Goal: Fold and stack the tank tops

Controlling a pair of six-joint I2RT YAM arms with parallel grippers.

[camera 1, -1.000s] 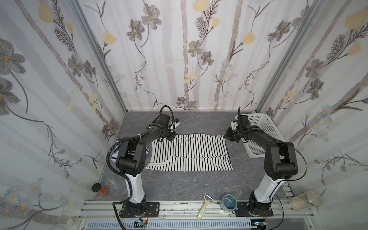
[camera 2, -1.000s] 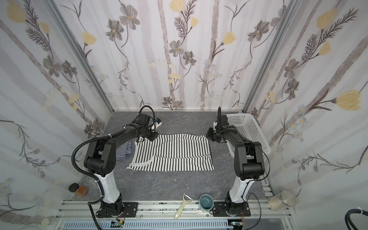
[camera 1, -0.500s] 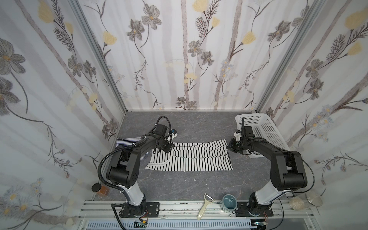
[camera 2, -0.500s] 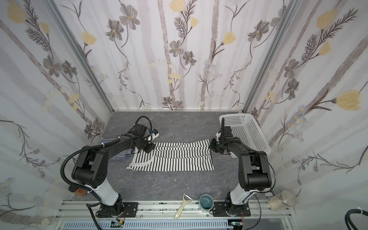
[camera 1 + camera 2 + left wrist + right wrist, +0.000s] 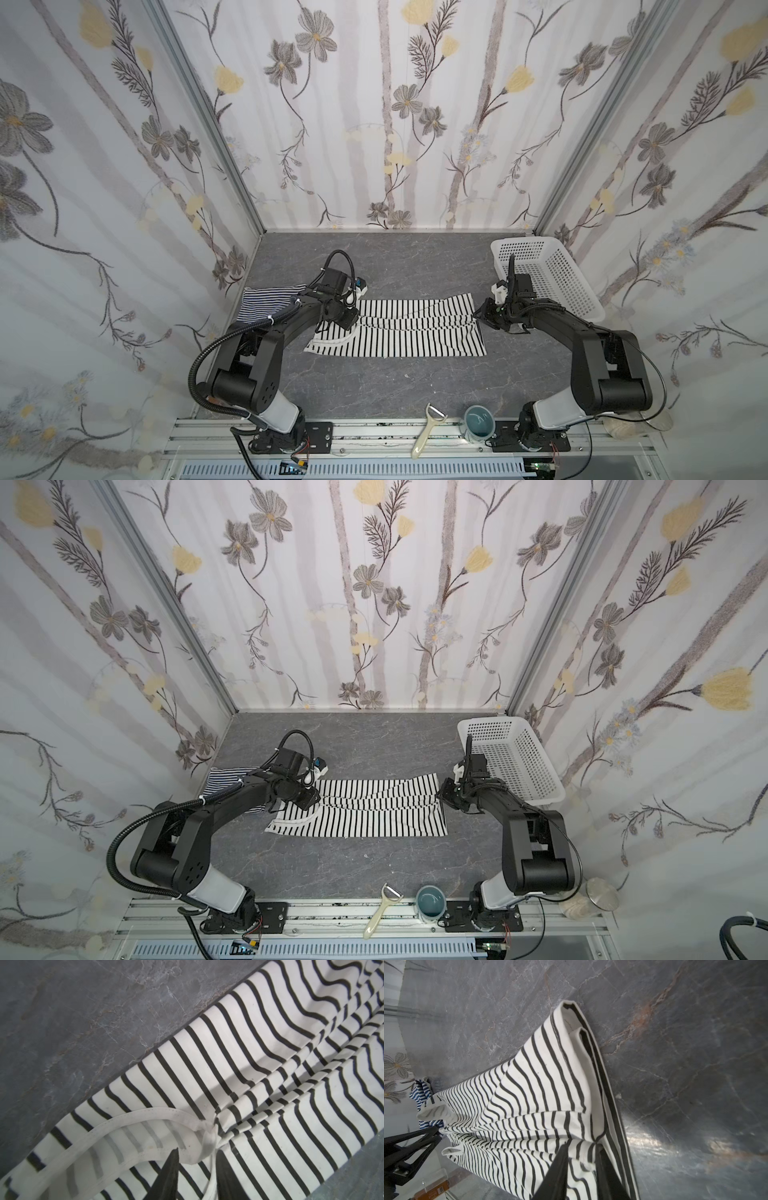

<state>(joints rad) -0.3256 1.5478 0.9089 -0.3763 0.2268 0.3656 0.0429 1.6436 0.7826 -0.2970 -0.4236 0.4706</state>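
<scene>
— Where is the white knit tank top with widely spaced black stripes (image 5: 399, 328) (image 5: 361, 812) lying?
— It is lying on the dark grey marbled tabletop (image 5: 415, 257), stretching as a long band between the two arms in both top views, with creases running along its middle.
— And what is the left gripper (image 5: 197, 1157) doing?
— It is resting at the neckline end. Its jaws are standing narrowly apart, and the bunched white trim is lying loose between the tips.
— The right gripper (image 5: 581, 1149)?
— It is sitting at the hem end, jaws likewise parted a little, with a raised ridge of striped cloth lying between them.
— Is the other top showing?
— Yes, the finely navy-and-white striped tank top (image 5: 266, 303) is lying folded near the left wall, partly hidden behind the left arm; I cannot tell whether the two tops are touching.
— And the white perforated plastic basket (image 5: 577, 291)?
— It is standing beside the right arm, apart from both tops.
</scene>
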